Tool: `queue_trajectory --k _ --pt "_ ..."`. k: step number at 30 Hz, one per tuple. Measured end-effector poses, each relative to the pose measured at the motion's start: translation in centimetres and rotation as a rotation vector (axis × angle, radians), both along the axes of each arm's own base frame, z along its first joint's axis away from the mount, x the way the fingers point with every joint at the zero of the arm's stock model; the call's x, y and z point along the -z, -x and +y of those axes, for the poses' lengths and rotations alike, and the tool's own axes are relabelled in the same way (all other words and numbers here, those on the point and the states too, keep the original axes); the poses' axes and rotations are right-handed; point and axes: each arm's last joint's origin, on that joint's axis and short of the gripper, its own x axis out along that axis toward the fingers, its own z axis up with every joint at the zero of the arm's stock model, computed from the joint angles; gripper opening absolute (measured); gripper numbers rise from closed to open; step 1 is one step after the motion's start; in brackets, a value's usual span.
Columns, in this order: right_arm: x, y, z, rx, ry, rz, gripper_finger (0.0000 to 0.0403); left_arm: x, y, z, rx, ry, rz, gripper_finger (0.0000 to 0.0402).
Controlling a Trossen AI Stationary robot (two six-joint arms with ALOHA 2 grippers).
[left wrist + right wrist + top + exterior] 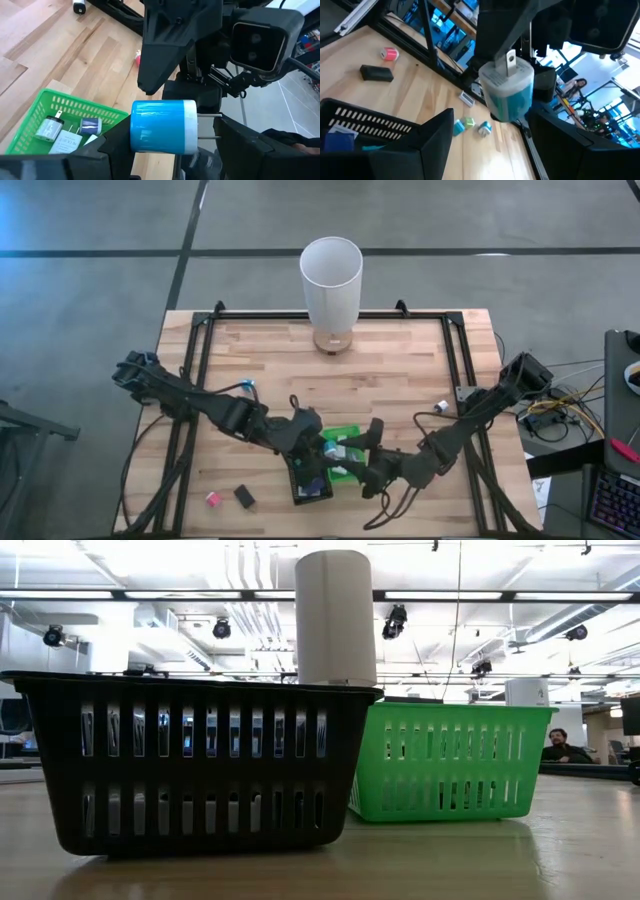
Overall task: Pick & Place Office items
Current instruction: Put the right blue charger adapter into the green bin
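My left gripper (pixel 312 448) hovers over the baskets, shut on a blue plug adapter (pixel 162 125) with a white end and metal prongs. My right gripper (pixel 358 452) faces it, open. Its fingers (pixel 440 132) stand on either side of the same adapter (pixel 510 92); whether one touches it I cannot tell. A green basket (pixel 50 102) holds several small items, and a black basket (pixel 310 485) sits beside it. A pink item (pixel 390 54) and a black block (pixel 376 73) lie flat on the table. Neither gripper shows in the low view. My left gripper pinches the plug adapter between its two fingers, lengthwise. One finger (pixel 112 142) is at the blue base end (pixel 134 127), the other at the prong tips (pixel 217 126). The adapter is lifted clear above the baskets and lies level.
A tall white cylinder (pixel 330 280) stands near the table's far edge. A blue item (pixel 248 387) lies left of centre and a white-blue one (pixel 441 406) on the right. A few small items (pixel 467 122) lie on the wood past the black basket. A person (pixel 560 745) sits in the room behind.
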Motion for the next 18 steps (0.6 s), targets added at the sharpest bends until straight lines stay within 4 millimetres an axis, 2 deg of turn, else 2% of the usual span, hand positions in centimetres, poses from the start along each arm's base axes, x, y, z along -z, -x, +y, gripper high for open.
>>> queue_trajectory --k 12,18 --pt "-1.3 -0.3 0.5 -0.146 -0.056 -0.081 0.0249 0.0 0.0 0.0 0.001 0.006 0.003 0.0232" --pt "-1.3 -0.6 0.4 -0.164 -0.063 -0.079 0.0249 0.0 0.0 0.0 -0.003 0.009 0.0 0.0232"
